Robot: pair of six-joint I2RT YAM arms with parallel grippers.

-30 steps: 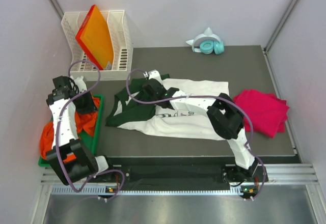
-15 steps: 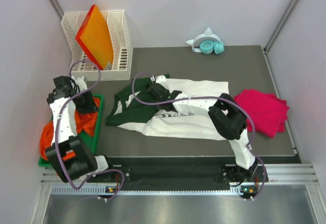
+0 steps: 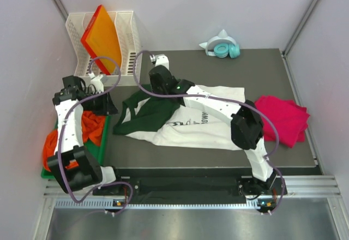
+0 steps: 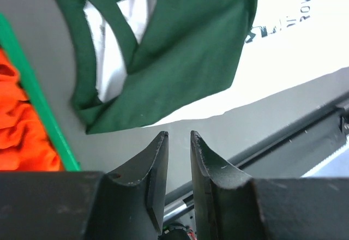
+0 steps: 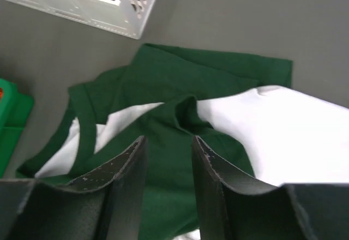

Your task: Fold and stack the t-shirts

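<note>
Now that right gripper (image 5: pixel 166 142) has lifted: spread, over shirt (image 3: pixel 202 132) collar.
left gripper (image 4: pixel 179 136): barely parted, nearing shirt's green end.
fold: unstarted.

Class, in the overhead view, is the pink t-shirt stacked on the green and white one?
No, the pink t-shirt lies by itself at the right side of the mat, beside the green and white t-shirt, not on it.

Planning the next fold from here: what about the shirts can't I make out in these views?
Print on the white-and-green shirt: the right arm crosses it in the top view; in the left wrist view green cloth covers part of the lettering.
Orange clothes in the green tray: partly behind the left arm, top view.
Pink pile: too small in the top view to count shirts.
</note>
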